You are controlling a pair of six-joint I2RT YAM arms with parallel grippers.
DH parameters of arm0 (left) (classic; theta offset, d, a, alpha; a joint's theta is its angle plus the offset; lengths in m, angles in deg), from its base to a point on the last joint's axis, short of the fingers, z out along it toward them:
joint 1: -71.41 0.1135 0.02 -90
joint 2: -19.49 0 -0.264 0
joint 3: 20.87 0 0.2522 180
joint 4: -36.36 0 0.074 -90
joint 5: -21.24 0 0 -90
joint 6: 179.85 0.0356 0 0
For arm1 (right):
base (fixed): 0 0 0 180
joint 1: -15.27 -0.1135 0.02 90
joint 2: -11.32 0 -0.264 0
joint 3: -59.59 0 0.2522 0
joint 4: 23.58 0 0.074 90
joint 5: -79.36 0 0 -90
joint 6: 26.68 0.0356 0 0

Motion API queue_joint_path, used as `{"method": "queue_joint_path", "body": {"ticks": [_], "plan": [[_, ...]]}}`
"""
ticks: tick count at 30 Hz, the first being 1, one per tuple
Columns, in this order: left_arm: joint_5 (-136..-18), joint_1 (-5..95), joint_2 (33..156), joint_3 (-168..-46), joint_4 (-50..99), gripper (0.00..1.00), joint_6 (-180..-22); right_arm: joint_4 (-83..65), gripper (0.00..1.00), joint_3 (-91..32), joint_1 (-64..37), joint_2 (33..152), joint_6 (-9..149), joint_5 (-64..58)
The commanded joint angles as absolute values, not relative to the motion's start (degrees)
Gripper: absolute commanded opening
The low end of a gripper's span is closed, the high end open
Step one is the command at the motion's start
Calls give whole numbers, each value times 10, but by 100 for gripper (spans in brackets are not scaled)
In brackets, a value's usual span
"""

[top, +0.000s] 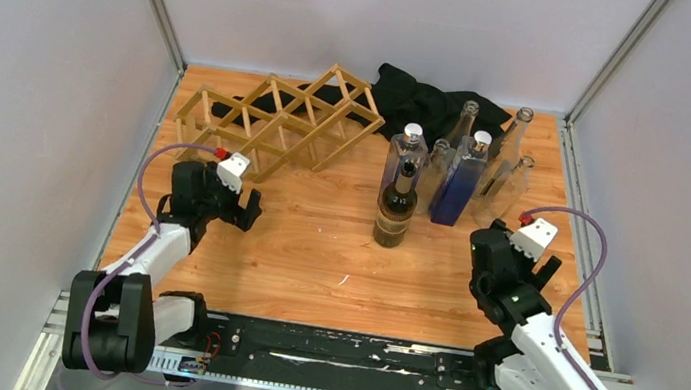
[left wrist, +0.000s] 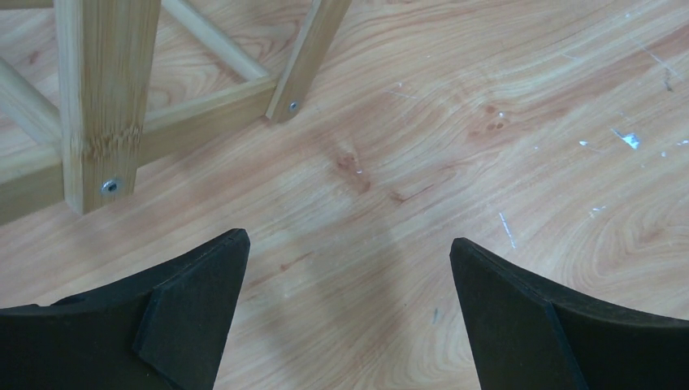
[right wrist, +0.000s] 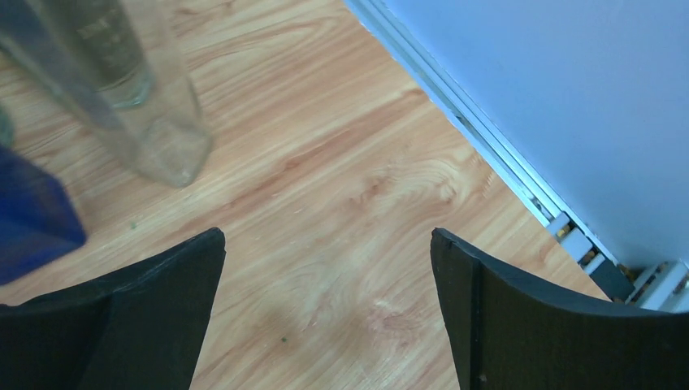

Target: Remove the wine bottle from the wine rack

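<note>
Wood-grain tabletop [top: 312, 261] bears the pale slatted diamond-lattice wine rack [top: 282, 124], seemingly empty, the dark glass wine bottle [top: 396, 212] upright to its right; removal looks finished, with left fingers [left wrist: 195, 309] near the rack and right fingers [right wrist: 520, 317] spread, holding nothing.

The wine rack [top: 276, 117], upper left, is pale natural wood in a diamond lattice. The table [top: 312, 261] is orange-brown with swirling grain. A black cloth [top: 416, 91] lies at top centre. The wine bottle [top: 396, 210] is dark, the blue bottle [top: 457, 185] deep blue, and the clear bottles [top: 509, 146] colourless.
</note>
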State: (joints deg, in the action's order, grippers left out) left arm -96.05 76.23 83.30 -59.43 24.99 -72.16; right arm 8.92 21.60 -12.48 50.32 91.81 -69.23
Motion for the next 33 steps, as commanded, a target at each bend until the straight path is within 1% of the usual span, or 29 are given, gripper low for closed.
{"method": "queue_joint_path", "body": {"ticks": [1,5,11,13,16,19,21,23,26,27,29,33], "plan": [[-926,765,820,-554,415,100,-759,17,100,247,-84,508,954,-742],[-896,765,833,-529,500,100,-779,-75,100,270,-46,528,915,-765],[-863,765,865,-505,619,100,-820,-93,100,272,31,607,964,-775],[-859,765,876,-503,644,100,-831,-160,100,283,38,634,954,-771],[-852,766,896,-507,668,100,-848,-322,100,324,53,677,877,-710],[-844,765,907,-515,670,100,-858,-403,100,329,67,732,842,-680],[-844,765,911,-517,673,100,-862,-451,99,324,72,763,792,-647],[-837,766,914,-513,685,100,-870,-479,99,317,73,782,766,-641],[-840,766,955,-470,819,100,-887,-518,99,317,74,807,744,-625],[-841,766,963,-467,835,100,-892,-529,99,319,74,815,739,-621],[-840,765,948,-480,780,100,-878,-555,99,319,76,829,726,-603],[-842,765,955,-475,805,100,-885,-550,100,303,78,849,710,-580]]}}
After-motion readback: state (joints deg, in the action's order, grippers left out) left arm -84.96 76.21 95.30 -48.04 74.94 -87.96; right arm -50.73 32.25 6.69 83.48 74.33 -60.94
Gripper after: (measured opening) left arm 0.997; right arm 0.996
